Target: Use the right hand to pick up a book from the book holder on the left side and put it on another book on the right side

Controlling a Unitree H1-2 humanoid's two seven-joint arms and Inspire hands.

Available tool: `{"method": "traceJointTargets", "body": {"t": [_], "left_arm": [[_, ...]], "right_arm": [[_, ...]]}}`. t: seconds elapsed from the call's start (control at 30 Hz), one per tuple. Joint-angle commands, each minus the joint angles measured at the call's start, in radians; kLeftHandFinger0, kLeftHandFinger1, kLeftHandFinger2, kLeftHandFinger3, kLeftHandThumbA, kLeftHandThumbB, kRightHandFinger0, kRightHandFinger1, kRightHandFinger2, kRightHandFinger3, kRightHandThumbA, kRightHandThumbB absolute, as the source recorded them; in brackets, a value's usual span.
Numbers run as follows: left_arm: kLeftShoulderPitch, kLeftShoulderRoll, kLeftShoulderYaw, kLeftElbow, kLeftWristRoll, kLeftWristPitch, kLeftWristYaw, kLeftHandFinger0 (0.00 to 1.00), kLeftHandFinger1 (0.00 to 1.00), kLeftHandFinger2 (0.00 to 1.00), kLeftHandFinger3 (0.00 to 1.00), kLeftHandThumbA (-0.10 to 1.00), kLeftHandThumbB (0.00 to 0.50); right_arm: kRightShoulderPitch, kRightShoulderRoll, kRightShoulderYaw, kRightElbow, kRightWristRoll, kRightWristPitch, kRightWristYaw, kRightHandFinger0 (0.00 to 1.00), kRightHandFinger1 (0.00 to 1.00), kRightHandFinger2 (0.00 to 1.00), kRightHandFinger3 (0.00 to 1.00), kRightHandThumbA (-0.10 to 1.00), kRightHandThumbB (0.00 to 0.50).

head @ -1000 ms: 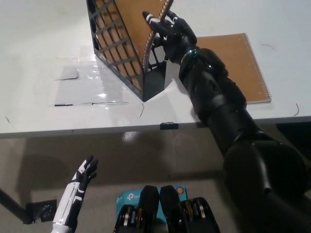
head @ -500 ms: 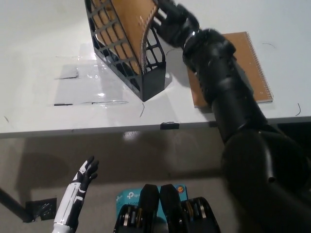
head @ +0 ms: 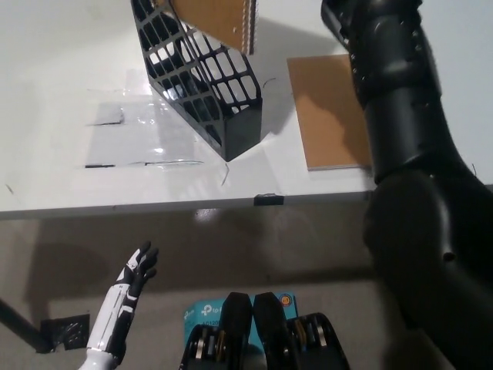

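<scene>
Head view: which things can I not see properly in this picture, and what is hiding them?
- Right robot hand: out of the head view, past the top edge; its grip cannot be judged.
- Lifted book: cut off by the top edge; only its lower corner shows above the book holder.
- Book on the table: its right part is covered by the black right arm.
- Left robot hand: small, resting low at the left.

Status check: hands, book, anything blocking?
White left hand open, low. Right hand out of frame. Brown spiral-bound book lifted above black mesh book holder. Right arm blocking part of the book on the table.
</scene>
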Motion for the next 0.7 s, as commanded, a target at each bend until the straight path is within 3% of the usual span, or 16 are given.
{"method": "traceJointTargets", "body": {"t": [0.0, 0.03, 0.1, 0.2, 0.27, 0.37, 0.43, 0.6, 0.67], "left_arm": [[0.019, -0.003, -0.004, -0.013, -0.011, -0.020, -0.005, 1.00, 1.00, 1.00, 1.00, 0.98, 0.186], [0.022, -0.003, -0.004, -0.010, -0.010, -0.024, -0.004, 1.00, 1.00, 1.00, 1.00, 0.98, 0.186], [0.024, -0.002, -0.005, -0.008, -0.005, -0.026, -0.003, 1.00, 1.00, 1.00, 1.00, 1.00, 0.190], [0.031, -0.003, -0.004, -0.009, -0.007, -0.026, -0.003, 1.00, 1.00, 1.00, 1.00, 1.00, 0.192], [0.032, -0.005, -0.003, -0.010, -0.017, -0.025, -0.005, 1.00, 1.00, 1.00, 1.00, 0.97, 0.180], [0.040, -0.004, -0.002, -0.012, -0.012, -0.032, -0.002, 1.00, 1.00, 1.00, 1.00, 0.96, 0.171], [0.044, 0.000, -0.003, -0.015, -0.016, -0.024, -0.009, 1.00, 1.00, 1.00, 1.00, 0.97, 0.170], [0.039, 0.012, -0.006, -0.006, 0.008, -0.042, -0.005, 1.00, 1.00, 1.00, 1.00, 1.00, 0.146], [0.038, 0.015, -0.004, -0.001, 0.003, -0.043, -0.007, 1.00, 1.00, 1.00, 1.00, 1.00, 0.141]], "right_arm": [[-0.101, -0.027, -0.015, -0.082, 0.105, 0.033, 0.005, 0.00, 0.09, 0.67, 0.95, -0.10, 0.134], [-0.094, -0.029, -0.018, -0.086, 0.113, 0.035, 0.015, 0.00, 0.10, 0.67, 0.90, -0.10, 0.131], [-0.085, -0.035, -0.039, -0.089, 0.139, 0.038, 0.012, 0.00, 0.15, 0.68, 1.00, -0.10, 0.146], [-0.072, -0.045, -0.066, -0.086, 0.171, 0.051, 0.013, 0.00, 0.18, 0.67, 1.00, -0.10, 0.071], [-0.061, -0.053, -0.071, -0.088, 0.180, 0.058, 0.014, 0.00, 0.18, 0.66, 1.00, -0.10, 0.065], [-0.030, -0.078, -0.067, -0.085, 0.230, 0.058, -0.007, 0.00, 0.21, 0.74, 1.00, -0.10, 0.108], [-0.017, -0.098, -0.055, -0.076, 0.251, 0.058, 0.002, 0.00, 0.23, 0.74, 1.00, -0.10, 0.113], [0.006, -0.170, -0.053, -0.049, 0.299, 0.058, -0.031, 0.00, 0.23, 0.73, 1.00, -0.10, 0.058], [0.022, -0.199, -0.045, -0.048, 0.303, 0.058, -0.022, 0.00, 0.23, 0.70, 1.00, -0.10, 0.067]]}}
